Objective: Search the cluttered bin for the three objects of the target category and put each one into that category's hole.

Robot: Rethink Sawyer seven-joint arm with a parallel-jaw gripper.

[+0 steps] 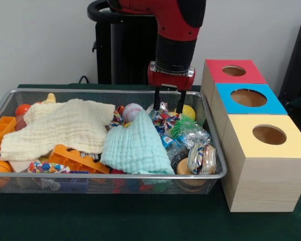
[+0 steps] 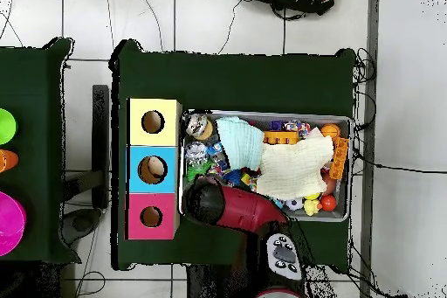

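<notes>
The wire mesh bin [image 1: 110,92] is full of toys and cloths; it also shows in the overhead view [image 2: 262,114]. My gripper [image 1: 168,109] is open at the bin's back right, fingers [image 1: 156,99] straddling a knotted rope bundle [image 1: 164,120] just below the tips. A second rope bundle [image 1: 116,120] lies beside the baseball. A third [image 1: 46,167] lies at the front left, and shows in the overhead view [image 2: 293,126]. The blue-topped box's hole [image 1: 248,97] is right of the bin, but left of it in the overhead view [image 2: 152,169]. In the overhead view the arm [image 2: 229,206] hides the gripper.
A cream cloth [image 1: 60,128] and a pale green cloth [image 1: 135,145] cover the bin's middle. Orange plastic pieces [image 1: 76,159], a baseball [image 1: 132,111], a yellow ball [image 1: 189,112], a spiky green ball [image 1: 179,127] and clear wrappers [image 1: 193,134] lie around. Red-topped [image 1: 234,71] and yellow-topped [image 1: 269,134] holes flank the blue one.
</notes>
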